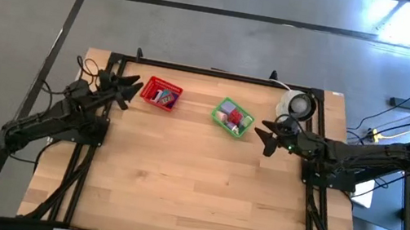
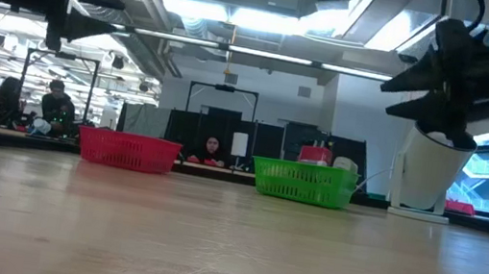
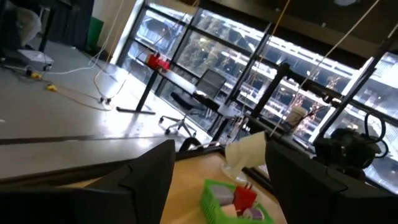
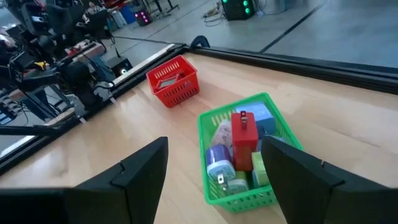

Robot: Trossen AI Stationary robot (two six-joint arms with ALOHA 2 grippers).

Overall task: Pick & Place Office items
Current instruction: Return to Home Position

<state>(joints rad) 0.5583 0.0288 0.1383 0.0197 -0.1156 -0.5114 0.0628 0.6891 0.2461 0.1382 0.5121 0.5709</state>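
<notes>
- Left end effector [image 1: 133, 90] hovers over the far left part of the worktop [image 1: 193, 187], just beside the red basket [image 1: 178, 91] — its fingers [image 3: 149, 168] are spread wide apart and grip nothing.
- Right end effector [image 1: 263, 137] hangs on the opposite side, just right of the green basket [image 1: 228, 101] and aimed toward it; we see its fingers [image 4: 143, 165] spread equally wide, likewise gripping nothing.
- From the low view we judge both arms to be raised above the wood, touching neither basket.
- We find the office items [image 1: 232, 118] inside the two baskets.
- In the green basket a red piece [image 4: 244, 134] stands upright near the middle, with a blue piece [image 4: 262, 117] touching it on one side and a lavender piece [image 4: 217, 158] close on the other. A green piece [image 4: 258, 163] sits against the basket's wall.
- In the red basket lie several small pieces [image 1: 160, 96], but we cannot tell them apart from the high view.
- Both baskets stand on the far half of the worktop with a gap between them — red to the left, green to the right — and each is turned askew to the worktop's edges.
- At the far right corner sits a white lamp-like object, near the right end effector and just behind it.
- Beyond the worktop, the low view shows a person [image 2: 212, 149] seated in the room, seen between the two baskets, and more people [image 2: 55, 104] farther off to the left.
</notes>
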